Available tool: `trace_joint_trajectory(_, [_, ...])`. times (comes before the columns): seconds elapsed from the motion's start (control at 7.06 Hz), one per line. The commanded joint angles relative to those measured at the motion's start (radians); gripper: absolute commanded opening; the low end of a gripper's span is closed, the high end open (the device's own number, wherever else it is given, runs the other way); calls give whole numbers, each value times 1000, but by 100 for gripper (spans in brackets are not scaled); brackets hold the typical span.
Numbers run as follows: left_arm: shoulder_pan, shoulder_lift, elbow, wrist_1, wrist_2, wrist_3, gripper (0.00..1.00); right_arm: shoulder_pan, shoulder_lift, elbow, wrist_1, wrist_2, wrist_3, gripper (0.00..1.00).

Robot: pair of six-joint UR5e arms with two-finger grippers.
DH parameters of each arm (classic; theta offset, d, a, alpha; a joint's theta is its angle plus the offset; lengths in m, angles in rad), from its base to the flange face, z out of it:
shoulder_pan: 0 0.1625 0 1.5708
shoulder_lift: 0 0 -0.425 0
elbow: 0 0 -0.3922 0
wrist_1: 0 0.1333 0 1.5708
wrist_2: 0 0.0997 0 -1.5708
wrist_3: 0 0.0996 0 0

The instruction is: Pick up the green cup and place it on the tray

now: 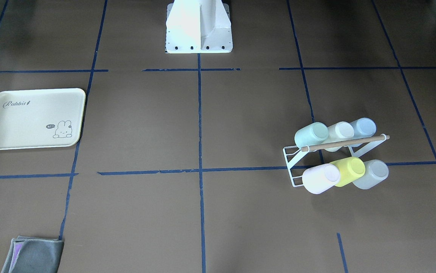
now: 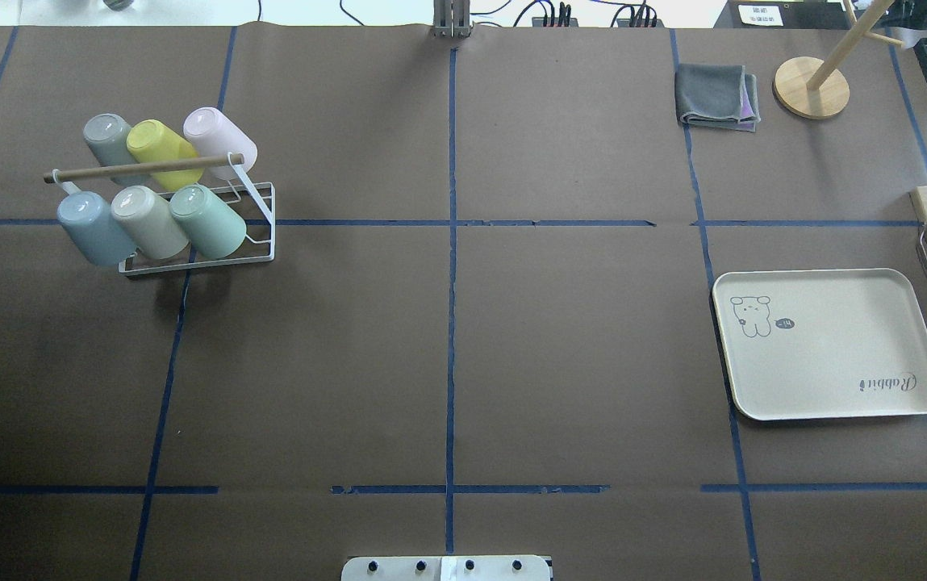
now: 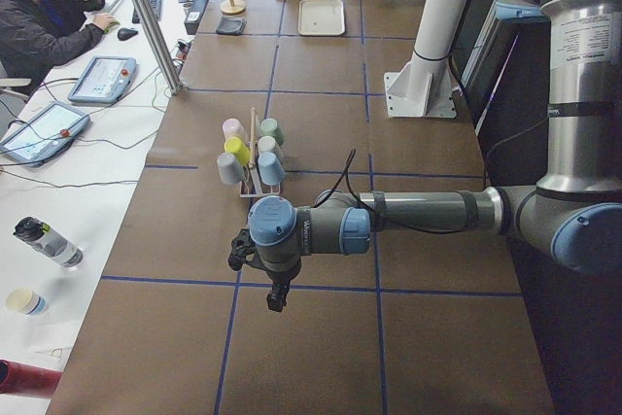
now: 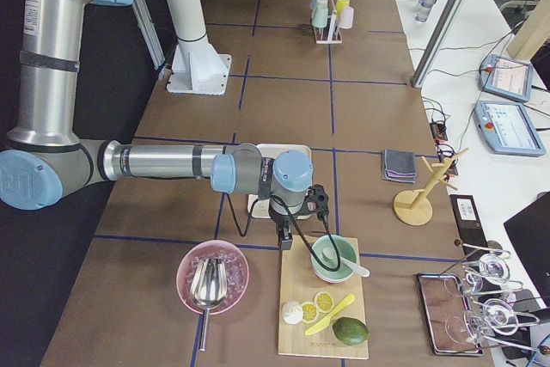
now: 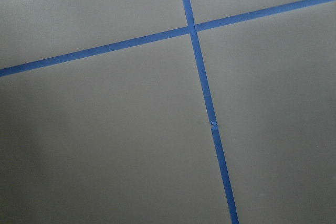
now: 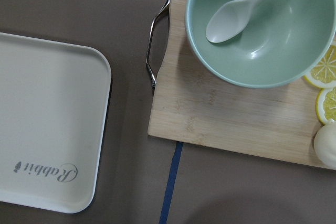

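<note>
The green cup (image 2: 209, 219) is pale mint and lies tilted on a white wire rack (image 2: 263, 236) at the table's left, at the right end of the nearer row. It also shows in the front view (image 1: 310, 134). The cream tray (image 2: 830, 347) with "Rabbit" script lies flat at the right with nothing on it, and shows in the right wrist view (image 6: 47, 124). My left gripper (image 3: 277, 298) hangs over bare table, nearer that camera than the rack. My right gripper (image 4: 286, 241) hangs between the tray and a wooden board. I cannot tell whether either is open or shut.
The rack also holds yellow-green (image 2: 158, 149), pink (image 2: 217, 133), blue (image 2: 90, 226), cream and grey cups under a wooden bar. A wooden board (image 6: 226, 114) with a green bowl (image 6: 262, 30), spoon and lemon slices lies right of the tray. A grey cloth (image 2: 717, 97) and a wooden stand (image 2: 810, 85) sit far right.
</note>
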Motion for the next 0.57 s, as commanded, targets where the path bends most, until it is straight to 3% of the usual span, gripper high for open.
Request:
trace_joint_trajectory(0.0, [0,2,-2,0,-2,1,100,-5,0,0,1,16,0,100])
trace_joint_trajectory(0.28, [0,2,-2,2,-2,0,100,-8,2,11,70,81,21,100])
trace_joint_trajectory(0.42, [2,2,-2,2,-3,0,100,-49,6,21,140,84,157,100])
